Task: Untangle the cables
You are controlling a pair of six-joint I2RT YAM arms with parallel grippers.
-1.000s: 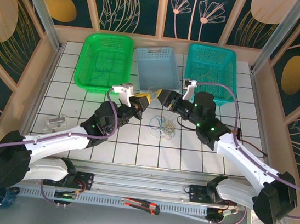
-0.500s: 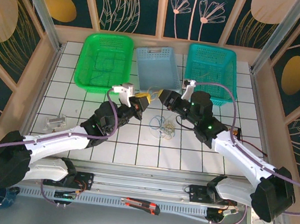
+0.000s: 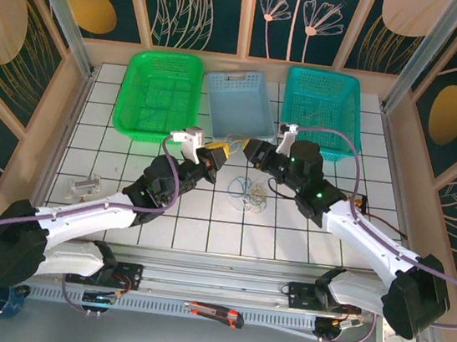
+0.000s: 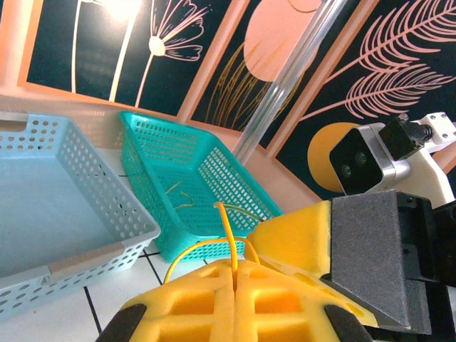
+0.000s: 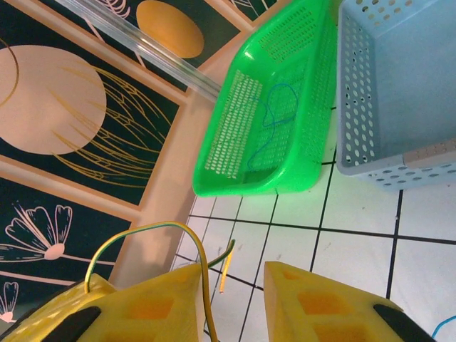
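The white tiled worktop [image 3: 287, 238] has three baskets at its far side: a green basket [image 3: 168, 55], a light blue basket [image 3: 239, 105] and a teal basket [image 3: 325, 74]. The left claw [image 3: 220, 155] and the right claw [image 3: 252, 150] hang close together (tips nearly meeting). The left claw is shut tight on a yellow cable [image 4: 226, 235]. The right claw's pads stand apart, and a greenish cable [image 5: 142, 231] loops into the gap. The cables [image 3: 249, 195] lie in a small loose heap on the worktop, just on the near side of both claws.
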